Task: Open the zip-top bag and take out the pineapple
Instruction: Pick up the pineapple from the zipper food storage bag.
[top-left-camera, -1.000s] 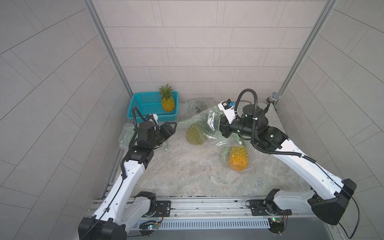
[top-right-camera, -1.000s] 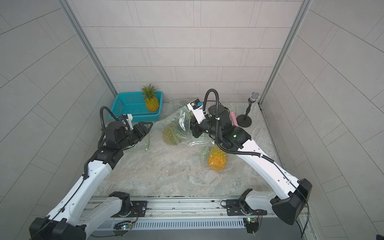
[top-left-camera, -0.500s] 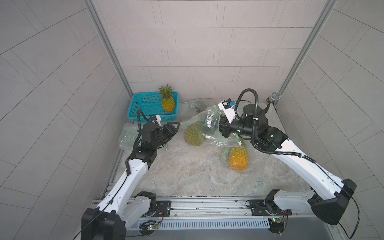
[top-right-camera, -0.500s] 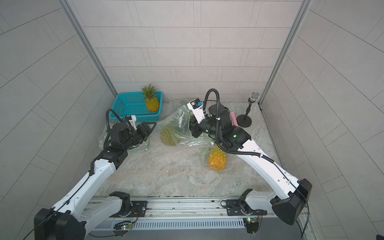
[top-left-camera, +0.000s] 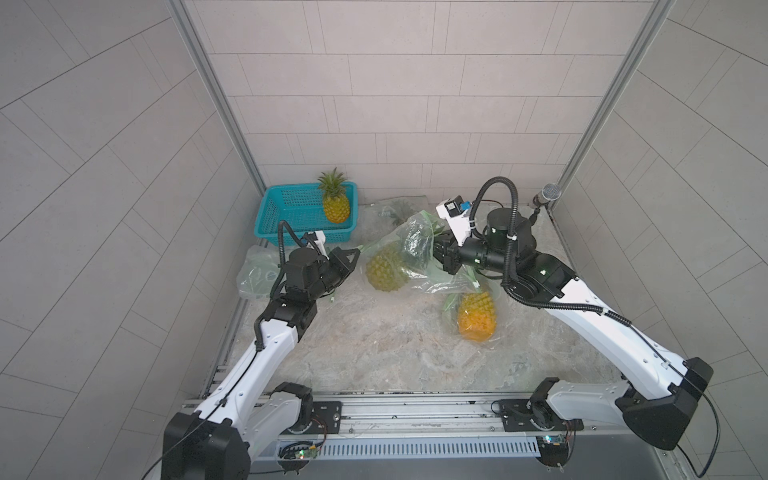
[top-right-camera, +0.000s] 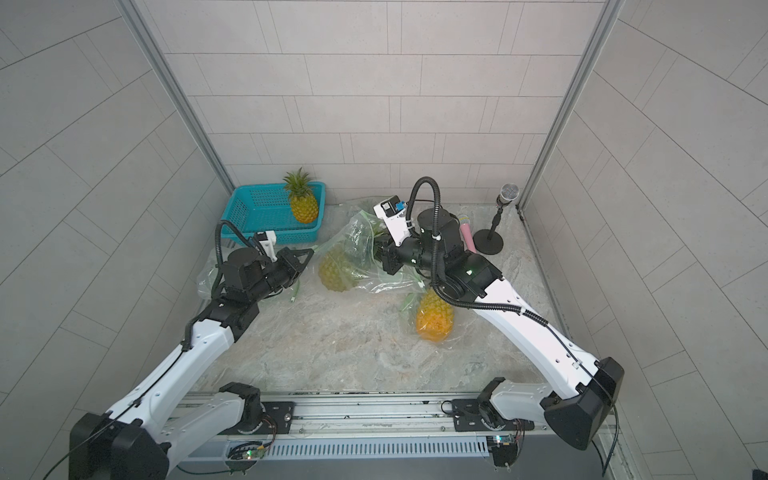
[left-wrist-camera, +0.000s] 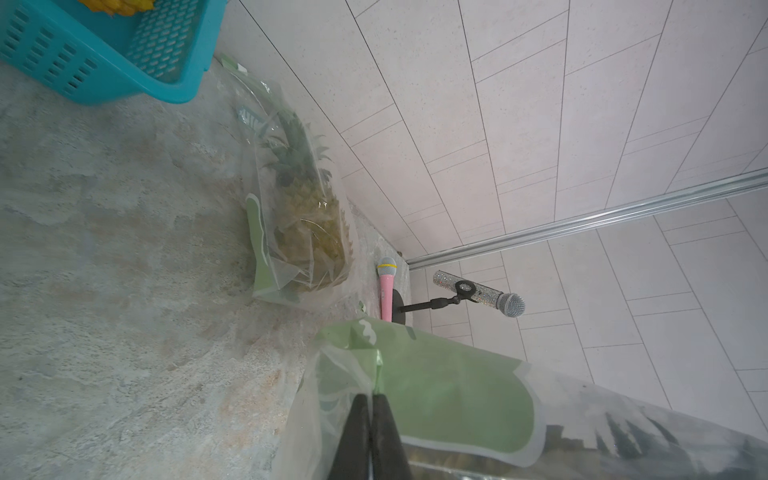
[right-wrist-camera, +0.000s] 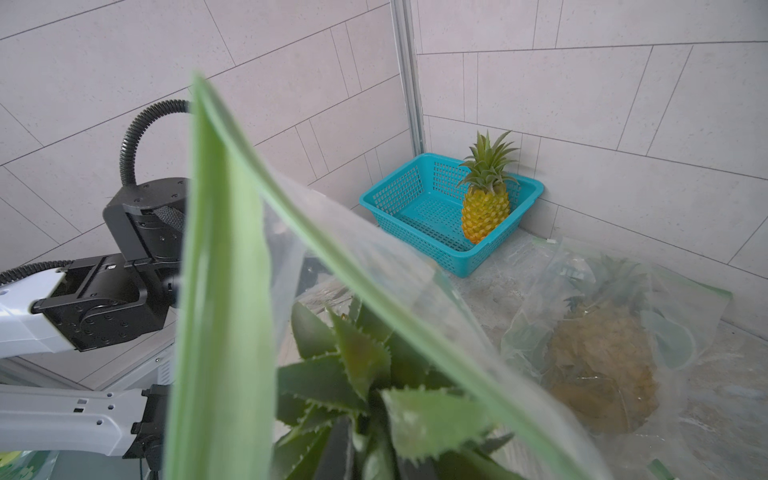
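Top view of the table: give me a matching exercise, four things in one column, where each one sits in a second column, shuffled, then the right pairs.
Things
1. yellow pineapple with green crown
2. green-yellow pineapple
3. orange pineapple
4. silver glitter microphone

Places
A. clipped into a black stand, back right corner
B. standing in the teal plastic basket
C. inside the clear zip-top bag, mid-table
D. lying closest to the front of the marbled table

Pairs: 1-B, 2-C, 3-D, 4-A
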